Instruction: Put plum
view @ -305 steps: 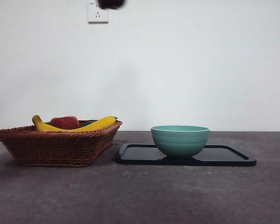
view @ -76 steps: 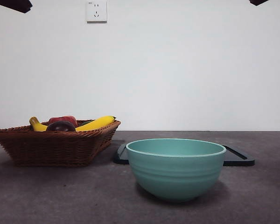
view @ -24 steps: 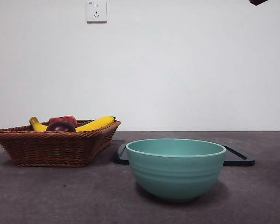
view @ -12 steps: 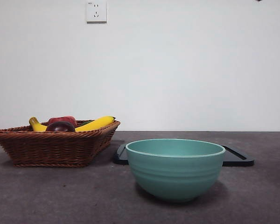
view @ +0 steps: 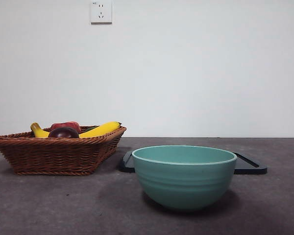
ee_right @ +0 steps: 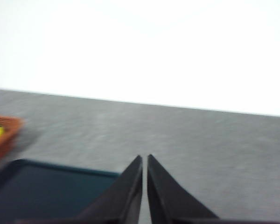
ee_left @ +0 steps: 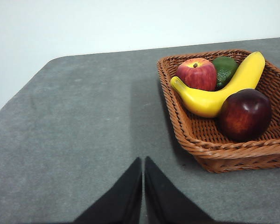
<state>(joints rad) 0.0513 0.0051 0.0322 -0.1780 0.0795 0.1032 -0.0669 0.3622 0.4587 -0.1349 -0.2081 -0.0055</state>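
resting in the brown woven wicker basket (view: 59, 154) at the frame's lower left, the glossy dark maroon plum (view: 63, 132) sits placed beside a yellow banana (view: 100, 129). left gripper (ee_left: 143, 164) and right gripper (ee_right: 144, 161) are clenched, empty, apart from everything.

Grey worktop (view: 49, 205), matte, speckled. Directly on it: wicker basket (view: 59, 154) at left, teal bowl (view: 184, 176) nearest the front camera, black tray (view: 250, 166) behind the bowl and just beside the basket.
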